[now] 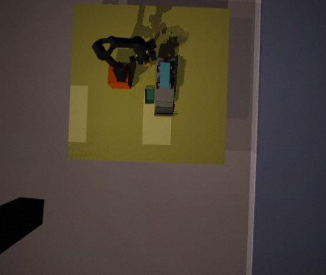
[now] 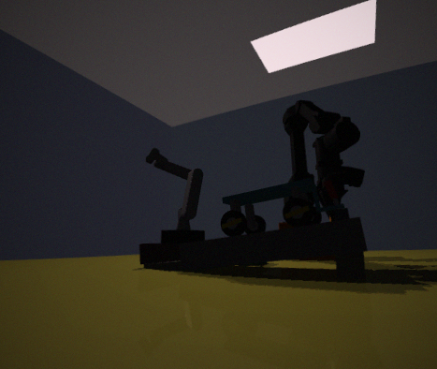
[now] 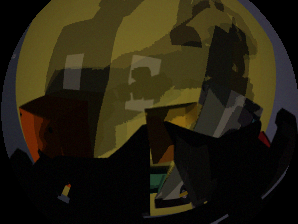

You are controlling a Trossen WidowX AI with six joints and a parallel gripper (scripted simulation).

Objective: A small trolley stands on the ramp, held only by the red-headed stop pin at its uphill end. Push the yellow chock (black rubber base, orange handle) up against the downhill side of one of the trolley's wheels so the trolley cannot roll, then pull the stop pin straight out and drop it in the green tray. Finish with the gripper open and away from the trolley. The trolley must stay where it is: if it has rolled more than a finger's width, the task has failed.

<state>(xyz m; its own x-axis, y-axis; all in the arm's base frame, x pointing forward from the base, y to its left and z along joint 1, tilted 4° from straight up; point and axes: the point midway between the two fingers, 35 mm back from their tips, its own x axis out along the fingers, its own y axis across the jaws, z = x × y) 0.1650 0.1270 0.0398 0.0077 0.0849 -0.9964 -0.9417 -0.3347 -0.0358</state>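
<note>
While the olive-yellow desk (image 1: 196, 139) is filling the upper middle of the top view as a flat matte square, the grey ramp (image 1: 163, 101) is lying on it as a long blocky slab right of center. The trolley (image 1: 165, 75) is standing on the ramp's upper part, showing a smooth cyan deck and, in the exterior view, dark round wheels. The black jointed arm (image 1: 119, 43) is bending over from its boxy orange base (image 1: 112, 82) at upper left of the ramp. The small square green tray (image 1: 149, 95) is sitting just beside the ramp's left edge. The pincer (image 1: 148, 59) is reaching down just left of the trolley's upper end, nearly together and clamping on the chock (image 1: 146, 64), of which only an orange-yellow speck is showing. The red-headed stop pin (image 1: 162, 59) is sitting at the trolley's upper end, apart from the pincer.
</note>
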